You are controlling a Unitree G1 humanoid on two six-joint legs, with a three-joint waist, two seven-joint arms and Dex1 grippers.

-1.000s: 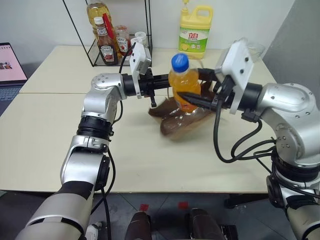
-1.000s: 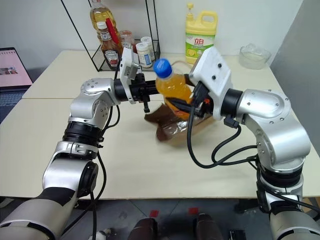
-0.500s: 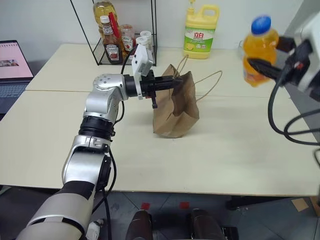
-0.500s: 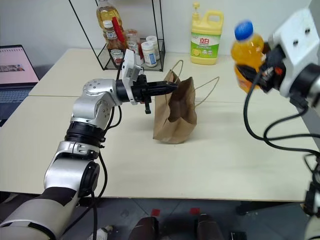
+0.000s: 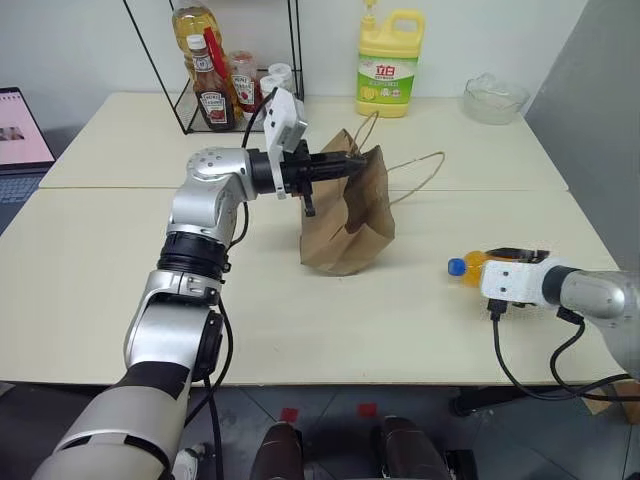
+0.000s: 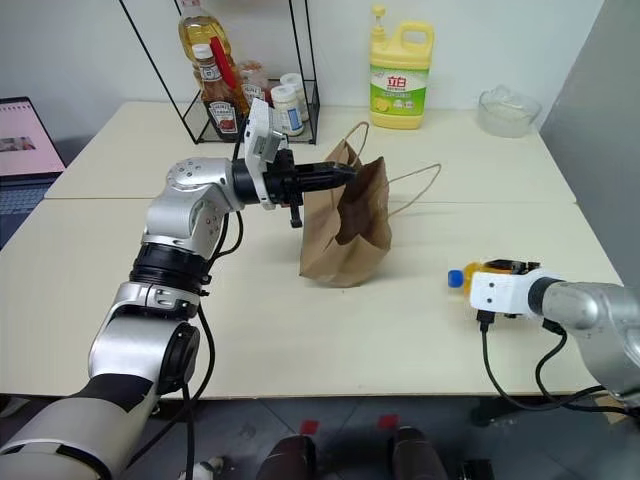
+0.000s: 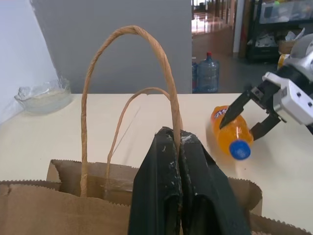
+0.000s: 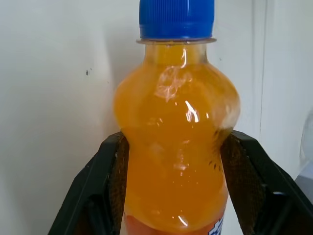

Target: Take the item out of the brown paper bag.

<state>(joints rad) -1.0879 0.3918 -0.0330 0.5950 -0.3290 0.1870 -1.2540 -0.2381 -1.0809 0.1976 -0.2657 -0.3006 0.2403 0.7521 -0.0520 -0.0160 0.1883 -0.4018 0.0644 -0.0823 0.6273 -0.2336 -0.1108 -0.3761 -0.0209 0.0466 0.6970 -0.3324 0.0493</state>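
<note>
Laptop [image 5: 18,130]: at the far left edge of the bench [image 5: 200,300], well to the outer side of the left claw; plays no part in the work.

Wire rack [image 5: 215,60]: behind the left claw, holding sauce bottles [image 5: 212,92] and small jars. Background stock, untouched.

Left claw [image 6: 340,173]: fingers pressed fully together, pinching the top rim of the brown paper bag. It points level across the bench, apparently so the bag stays upright and its mouth held steady while the other arm works.

Brown paper bag [image 5: 345,215]: hangs from the left claw's tips and stands on the bench directly below them, creased, mouth up. Its cord handles [image 5: 415,175] loop up and out to the side away from that claw. Looks emptied.

Detergent jug [image 5: 388,62]: yellow, green label, at the back of the bench beyond the bag; not the task's thing.

Item [image 5: 470,267]: small orange bottle with a blue cap, out of the bag, lying low over the bench well to the right of the bag, cap toward the bag. It sits between the right claw's fingers.

Right claw [image 7: 247,116]: partly spread, one finger [image 8: 98,181] on each flank of the bottle's body, gripping it. Held low, presumably for setting down; whether the bottle touches the bench I cannot tell.

Glass bowl [image 5: 495,97]: back corner, well beyond the right claw.
</note>
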